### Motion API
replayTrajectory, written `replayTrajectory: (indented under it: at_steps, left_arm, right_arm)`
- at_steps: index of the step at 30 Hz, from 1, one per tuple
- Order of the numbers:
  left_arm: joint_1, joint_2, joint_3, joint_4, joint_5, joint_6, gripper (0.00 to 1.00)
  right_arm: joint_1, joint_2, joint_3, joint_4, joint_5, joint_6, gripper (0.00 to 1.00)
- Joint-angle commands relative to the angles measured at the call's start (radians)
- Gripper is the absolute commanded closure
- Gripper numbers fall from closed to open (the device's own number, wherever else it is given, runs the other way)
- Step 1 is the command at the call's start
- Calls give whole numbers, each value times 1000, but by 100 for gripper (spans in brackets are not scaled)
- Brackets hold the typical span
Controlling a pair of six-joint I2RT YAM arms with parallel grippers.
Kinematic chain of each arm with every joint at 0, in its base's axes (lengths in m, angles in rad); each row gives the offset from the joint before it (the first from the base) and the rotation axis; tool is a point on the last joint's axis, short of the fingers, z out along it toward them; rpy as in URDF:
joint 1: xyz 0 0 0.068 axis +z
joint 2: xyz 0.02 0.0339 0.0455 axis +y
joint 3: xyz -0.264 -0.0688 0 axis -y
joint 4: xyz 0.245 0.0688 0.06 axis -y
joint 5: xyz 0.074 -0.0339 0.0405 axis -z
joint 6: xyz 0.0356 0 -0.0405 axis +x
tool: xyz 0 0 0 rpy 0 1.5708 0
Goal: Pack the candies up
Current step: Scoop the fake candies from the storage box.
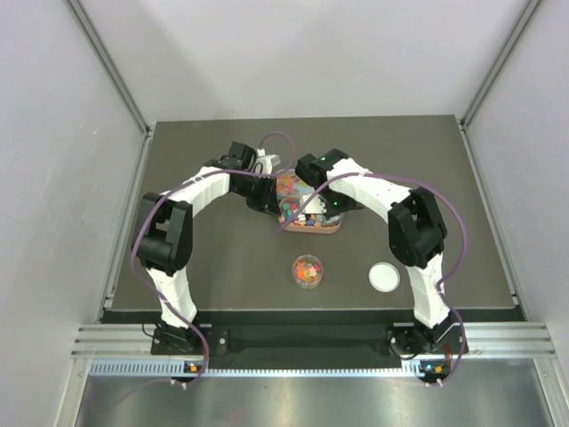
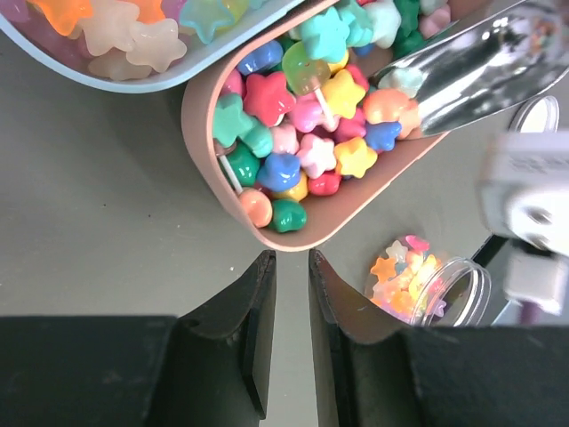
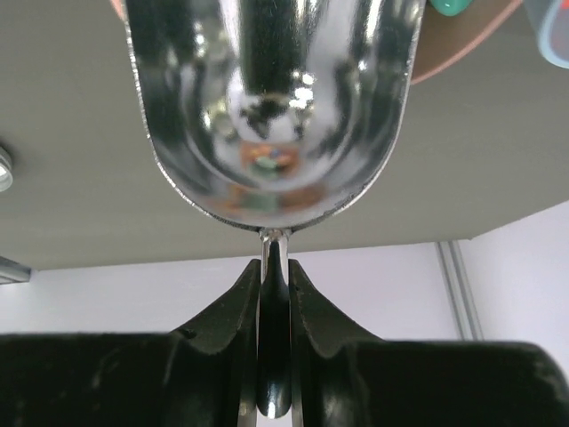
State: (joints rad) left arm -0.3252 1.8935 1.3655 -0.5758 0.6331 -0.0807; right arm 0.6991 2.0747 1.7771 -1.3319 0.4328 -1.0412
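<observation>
Overhead, both arms meet over the pink bowl (image 2: 197, 116) of candies (image 2: 302, 133), the jar (image 1: 308, 271) nearer. Only the right wrist view shows the right gripper (image 3: 274, 276) clamping the metal scoop (image 3: 271, 107); the left gripper (image 2: 292, 267), barely parted, holds nothing.

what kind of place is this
Probably a robot lab test cell: left arm and right arm bolted to an aluminium rail, dark table boxed by plain white panels, candies in a pink tray.
</observation>
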Motion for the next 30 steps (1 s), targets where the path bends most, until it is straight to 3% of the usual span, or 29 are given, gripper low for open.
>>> replayTrajectory:
  at_steps: [1, 10, 20, 30]
  left_arm:
    - [0, -17, -8, 34, 31, 9, 74]
    - [21, -117, -83, 65, 17, 19, 74]
    - [110, -155, -160, 105, -18, 25, 76]
    - [112, -171, -190, 120, -30, 21, 76]
  right_arm:
    - [-6, 70, 33, -144, -45, 73, 100]
    - [-13, 105, 39, -144, -63, 190, 100]
    - [-4, 137, 140, -145, -13, 190, 100]
    - [20, 226, 255, -144, -42, 187, 100]
